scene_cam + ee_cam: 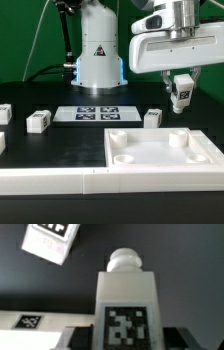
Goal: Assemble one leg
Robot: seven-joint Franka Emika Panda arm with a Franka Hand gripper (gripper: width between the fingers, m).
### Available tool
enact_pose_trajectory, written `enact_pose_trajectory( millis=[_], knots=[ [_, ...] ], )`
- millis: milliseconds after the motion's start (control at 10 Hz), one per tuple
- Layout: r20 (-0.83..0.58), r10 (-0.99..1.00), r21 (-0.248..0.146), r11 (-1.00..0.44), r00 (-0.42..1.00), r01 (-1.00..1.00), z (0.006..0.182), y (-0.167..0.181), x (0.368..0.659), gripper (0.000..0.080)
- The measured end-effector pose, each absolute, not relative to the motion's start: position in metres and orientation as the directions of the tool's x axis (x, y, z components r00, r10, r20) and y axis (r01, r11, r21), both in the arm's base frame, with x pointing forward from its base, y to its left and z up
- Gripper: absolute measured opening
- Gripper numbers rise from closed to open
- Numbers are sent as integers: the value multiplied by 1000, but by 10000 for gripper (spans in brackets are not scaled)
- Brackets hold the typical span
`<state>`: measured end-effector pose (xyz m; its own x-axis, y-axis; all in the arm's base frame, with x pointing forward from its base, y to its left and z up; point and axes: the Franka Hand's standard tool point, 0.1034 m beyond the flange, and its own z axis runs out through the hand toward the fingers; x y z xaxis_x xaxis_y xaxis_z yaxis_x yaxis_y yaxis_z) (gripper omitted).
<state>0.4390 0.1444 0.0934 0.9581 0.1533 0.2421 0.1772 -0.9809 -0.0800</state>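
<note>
My gripper (pixel 181 97) is shut on a leg (pixel 181 93), a small white block with a black-and-white tag, and holds it in the air over the table, just behind the far right corner of the large white plate (pixel 160 158). In the wrist view the held leg (pixel 126 303) fills the middle, its rounded peg end pointing away, with my dark fingers (pixel 82 338) on both sides of it. Other loose legs lie on the table: one (pixel 151 119) just behind the plate, one (pixel 38 122) at the exterior view's left, and another (pixel 50 243) in the wrist view.
The marker board (pixel 97 112) lies flat in front of the robot base (pixel 98 55). A white part (pixel 4 113) sits at the exterior view's far left edge. A white rail (pixel 50 180) runs along the front. A tagged corner (pixel 30 321) shows in the wrist view.
</note>
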Motion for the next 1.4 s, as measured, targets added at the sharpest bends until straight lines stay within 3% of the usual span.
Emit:
enact_pose_trajectory(
  millis=[400,800,1100,1400],
  knots=[
    [288,217,-44,-970,933,240,115,119,483,290],
    [281,242,-37,-964,929,262,111,117,484,290],
    [317,273,-26,-955,908,296,115,109,545,290],
    [348,263,-34,-956,900,292,111,116,578,290]
  ],
)
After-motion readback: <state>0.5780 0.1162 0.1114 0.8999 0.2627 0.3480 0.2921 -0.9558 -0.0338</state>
